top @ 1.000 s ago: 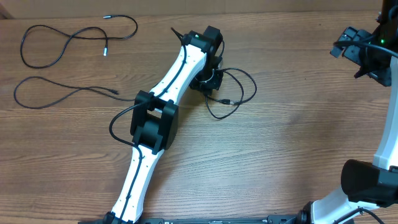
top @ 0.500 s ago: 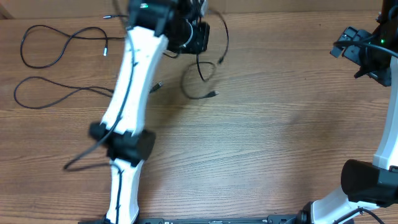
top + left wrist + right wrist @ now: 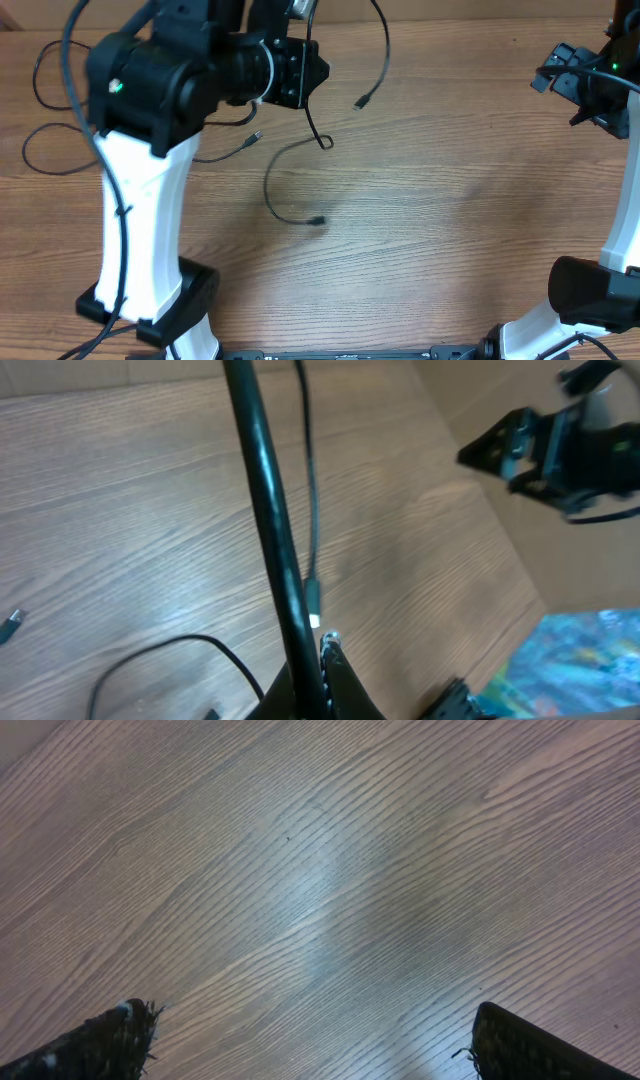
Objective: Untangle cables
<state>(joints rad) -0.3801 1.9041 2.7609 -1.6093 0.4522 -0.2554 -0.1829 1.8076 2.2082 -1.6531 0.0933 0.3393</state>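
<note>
Hoisting one of the cables [image 3: 262, 480] high above the table [image 3: 450, 230], the left gripper [image 3: 315, 680] is clamped tight on the cord, its plug ends dangling. Others lie spread at far left (apparently already separated). The right gripper [image 3: 315, 1042] hangs spread and empty. Judging by this, only laying out the lifted strand remains.

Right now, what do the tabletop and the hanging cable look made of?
Tabletop: wood or wood-look laminate, satin finish; grain lines with a soft glare patch. Cable: thin, black, likely rubber or plastic jacket; it droops in loose curves.
</note>
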